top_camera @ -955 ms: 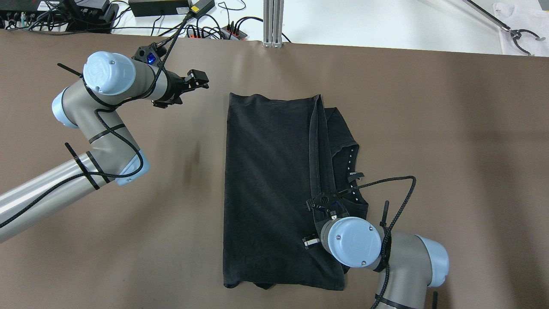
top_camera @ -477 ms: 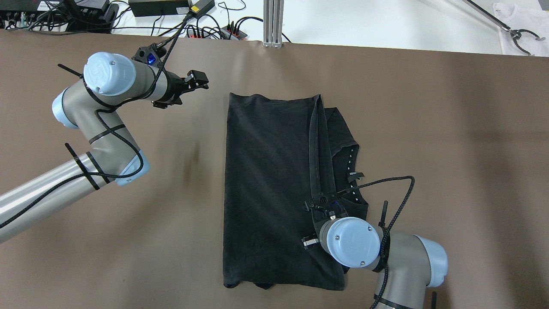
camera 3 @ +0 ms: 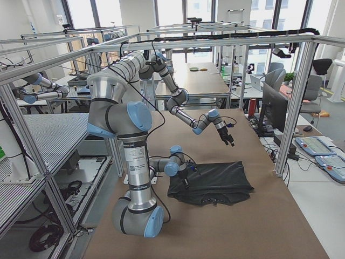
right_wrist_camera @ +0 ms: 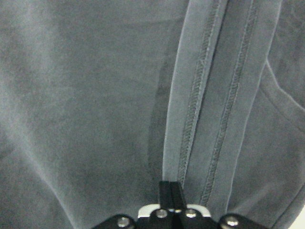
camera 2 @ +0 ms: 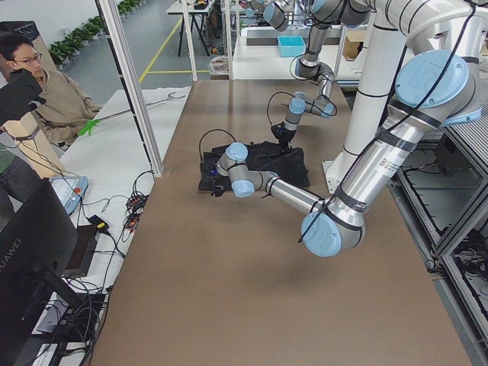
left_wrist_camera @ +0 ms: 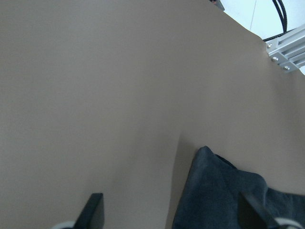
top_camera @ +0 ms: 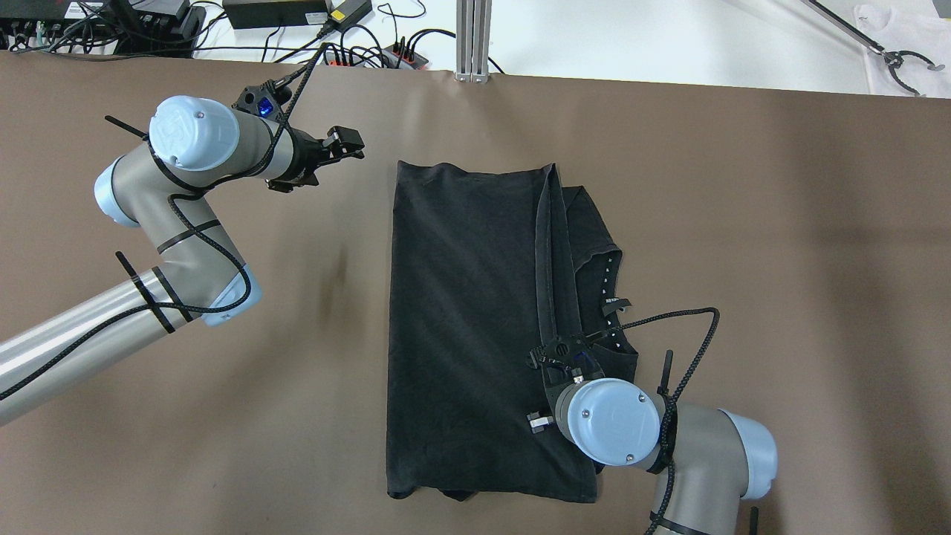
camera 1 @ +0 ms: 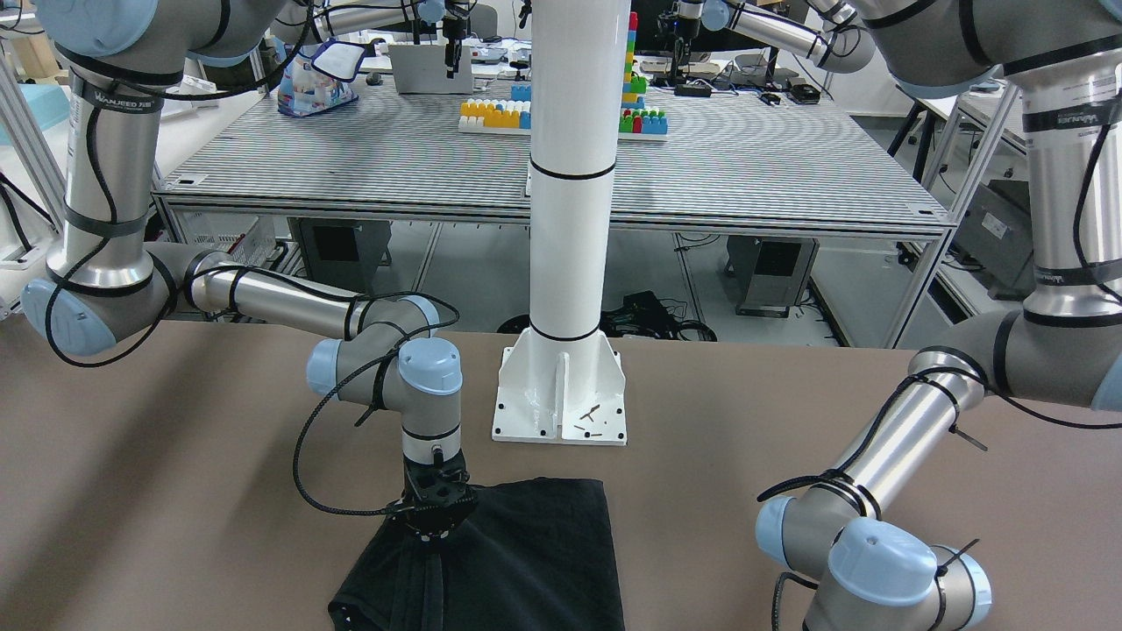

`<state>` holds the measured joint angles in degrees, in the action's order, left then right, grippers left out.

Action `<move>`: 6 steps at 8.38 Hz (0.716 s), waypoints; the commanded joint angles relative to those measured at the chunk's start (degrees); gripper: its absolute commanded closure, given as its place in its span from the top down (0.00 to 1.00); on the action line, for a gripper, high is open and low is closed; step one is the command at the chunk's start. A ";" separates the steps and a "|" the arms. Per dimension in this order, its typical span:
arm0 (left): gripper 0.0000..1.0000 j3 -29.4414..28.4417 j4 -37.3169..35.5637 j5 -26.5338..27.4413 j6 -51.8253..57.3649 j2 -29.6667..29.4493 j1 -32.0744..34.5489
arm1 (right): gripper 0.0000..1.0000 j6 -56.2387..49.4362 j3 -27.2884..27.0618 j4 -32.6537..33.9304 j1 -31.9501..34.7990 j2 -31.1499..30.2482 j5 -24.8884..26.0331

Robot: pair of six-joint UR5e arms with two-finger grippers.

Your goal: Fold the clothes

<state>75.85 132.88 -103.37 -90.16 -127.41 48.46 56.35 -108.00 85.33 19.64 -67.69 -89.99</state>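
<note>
The black garment (top_camera: 461, 312) lies folded in a tall rectangle on the brown table (top_camera: 743, 223); it also shows in the front view (camera 1: 535, 552). A hemmed edge (right_wrist_camera: 195, 109) runs along its right part, with the collar part (top_camera: 602, 267) beside it. My right gripper (right_wrist_camera: 170, 190) points down on that hem near the near right side, its jaws together on the edge; in the overhead view (top_camera: 561, 357) its wrist hides most of it. My left gripper (top_camera: 345, 143) is open and empty over bare table, left of the garment's far left corner (left_wrist_camera: 209, 157).
The white pillar's base plate (camera 1: 561, 394) stands at the robot's side of the table. An aluminium post (top_camera: 473, 44), cables and power boxes (top_camera: 282, 15) sit beyond the far edge. A person (camera 2: 46, 99) sits off the table's far side.
The right wrist has stayed in place over the garment. The left arm has hardly moved. The garment's shape is unchanged.
</note>
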 commanded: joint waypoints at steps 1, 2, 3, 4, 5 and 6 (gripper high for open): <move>1.00 0.09 0.01 0.01 -0.19 -0.03 -0.12 | 0.00 -1.84 -0.97 0.19 1.88 -0.43 -0.54; 1.00 0.17 0.01 0.01 -0.19 -0.03 -0.12 | 0.00 -4.38 -2.98 -0.07 3.55 -3.56 -4.54; 1.00 0.18 0.01 0.01 -0.19 0.06 -0.12 | 0.00 -5.71 -6.48 -0.16 4.09 -7.33 -5.62; 1.00 0.18 0.01 0.01 -0.19 0.06 -0.12 | 0.00 -5.46 -7.56 -0.16 4.01 -8.94 -5.20; 1.00 0.18 0.01 0.01 -0.19 0.06 -0.12 | 0.00 -4.76 -7.75 -0.16 3.57 -9.21 -4.33; 1.00 0.18 0.01 0.01 -0.27 0.06 -0.12 | 0.00 -3.28 -7.84 -0.16 3.04 -9.30 -3.53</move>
<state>76.02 132.89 -103.36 -90.36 -127.36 48.34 51.49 -114.90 85.18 23.27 -75.81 -94.58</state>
